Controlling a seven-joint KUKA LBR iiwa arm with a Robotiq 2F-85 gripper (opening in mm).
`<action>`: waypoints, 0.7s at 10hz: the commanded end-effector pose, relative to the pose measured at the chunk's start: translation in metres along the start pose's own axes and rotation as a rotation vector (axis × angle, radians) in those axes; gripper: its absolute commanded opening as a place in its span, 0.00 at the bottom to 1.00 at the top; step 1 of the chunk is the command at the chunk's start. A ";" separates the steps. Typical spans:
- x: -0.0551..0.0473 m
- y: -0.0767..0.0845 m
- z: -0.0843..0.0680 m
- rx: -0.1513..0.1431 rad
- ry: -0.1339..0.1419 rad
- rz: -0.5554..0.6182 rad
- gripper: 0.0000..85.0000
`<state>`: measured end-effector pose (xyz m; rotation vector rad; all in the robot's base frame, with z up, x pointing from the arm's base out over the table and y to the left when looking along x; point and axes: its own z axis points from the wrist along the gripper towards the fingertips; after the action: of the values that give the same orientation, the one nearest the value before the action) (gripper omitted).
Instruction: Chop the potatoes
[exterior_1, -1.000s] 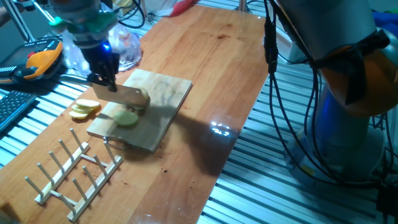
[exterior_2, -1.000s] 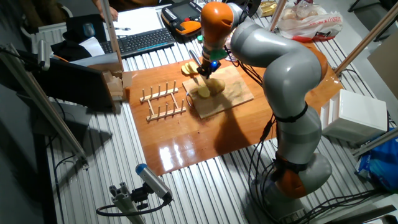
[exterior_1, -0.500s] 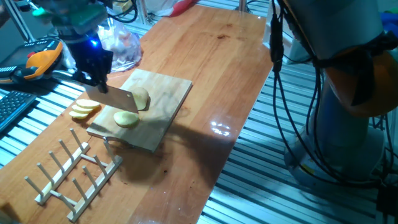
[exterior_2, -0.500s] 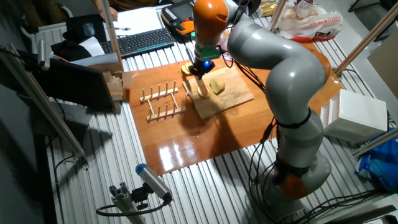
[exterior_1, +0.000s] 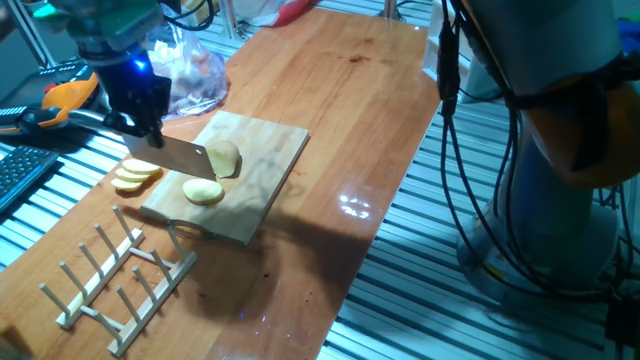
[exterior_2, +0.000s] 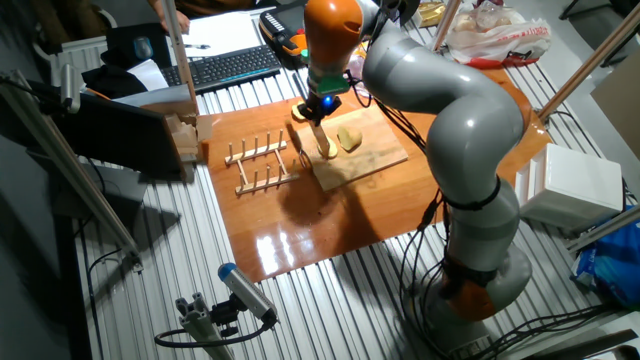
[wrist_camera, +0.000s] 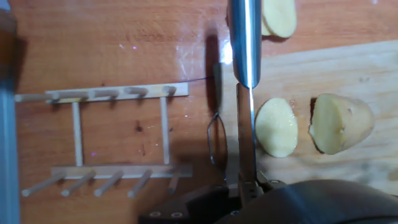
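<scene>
From one fixed view, the gripper (exterior_1: 143, 118) hangs over the left edge of the wooden cutting board (exterior_1: 262, 172), its dark fingers closed on the back edge of a knife (exterior_1: 178, 157) whose broad blade slants down to about 4 o'clock and ends just beside the potato chunk (exterior_1: 225, 159). A freshly cut slice (exterior_1: 203, 191) lies flat on the board at 6 o'clock from the blade tip, and a small stack of slices (exterior_1: 134, 174) sits off the board's left corner on the wooden table (exterior_1: 340, 110). A wooden peg rack (exterior_1: 115, 275) lies at 7 o'clock from the board, and a clear plastic bag (exterior_1: 190, 75) rests behind the gripper at 1 o'clock. From the other fixed view, the grey and orange arm (exterior_2: 440, 110) reaches over from the right, with the gripper (exterior_2: 316, 108) above the near-left part of the board (exterior_2: 375, 160); the potato chunk (exterior_2: 348, 138) lies at 4 o'clock from it and the peg rack (exterior_2: 262, 165) at 8 o'clock, while a keyboard (exterior_2: 230, 65) sits beyond the table at 11 o'clock. In the hand view, the knife (wrist_camera: 244, 43) runs straight up the middle, held at its lower end where the jaws meet the blade, though I cannot make out the fingertips themselves. The single slice (wrist_camera: 277, 127) lies just right of the blade on the board (wrist_camera: 348, 68), the potato chunk (wrist_camera: 339, 123) at 3 o'clock from that slice and apart from it, cut face toward the slice. More slices (wrist_camera: 277, 17) show at the top edge, and the peg rack (wrist_camera: 112, 140) lies at 9 o'clock on the table.
</scene>
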<state>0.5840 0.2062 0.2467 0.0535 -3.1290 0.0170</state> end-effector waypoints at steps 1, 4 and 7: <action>0.000 0.000 0.000 0.009 -0.004 -0.026 0.00; 0.000 0.000 0.000 -0.101 0.019 -0.173 0.00; -0.009 0.035 -0.010 -0.084 0.044 -0.104 0.00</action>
<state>0.5923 0.2251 0.2566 0.2128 -3.0742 -0.1135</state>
